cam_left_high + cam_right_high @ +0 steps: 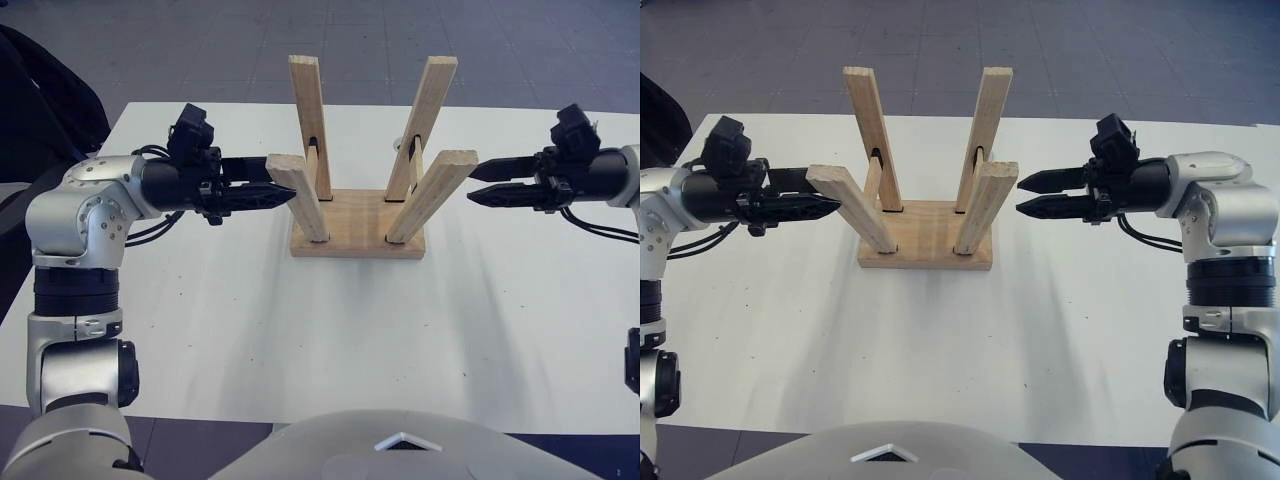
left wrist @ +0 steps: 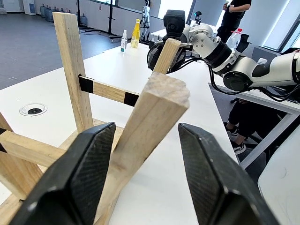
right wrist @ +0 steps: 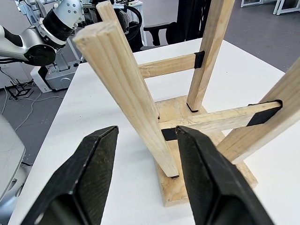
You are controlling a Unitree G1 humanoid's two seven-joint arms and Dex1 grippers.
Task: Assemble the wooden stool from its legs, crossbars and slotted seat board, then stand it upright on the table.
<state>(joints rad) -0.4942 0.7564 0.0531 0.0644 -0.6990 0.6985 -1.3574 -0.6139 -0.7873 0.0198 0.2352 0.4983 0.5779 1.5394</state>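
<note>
The wooden stool rests upside down on the white table, its seat board (image 1: 355, 228) flat and four legs pointing up and outward. Crossbars (image 3: 167, 65) with black ends join the legs low down. My left gripper (image 1: 285, 196) is open at the upper end of the near left leg (image 1: 303, 205); in the left wrist view that leg (image 2: 140, 126) stands between the fingers (image 2: 79, 173) with gaps on both sides. My right gripper (image 1: 474, 185) is open, its tips just to the right of the near right leg (image 1: 430, 198), level with its upper part.
The table (image 1: 300, 340) has wide bare room in front of the stool and on both sides. A round cable hole (image 2: 33, 110) lies behind the stool. Bottles (image 2: 135, 33) stand on a farther table.
</note>
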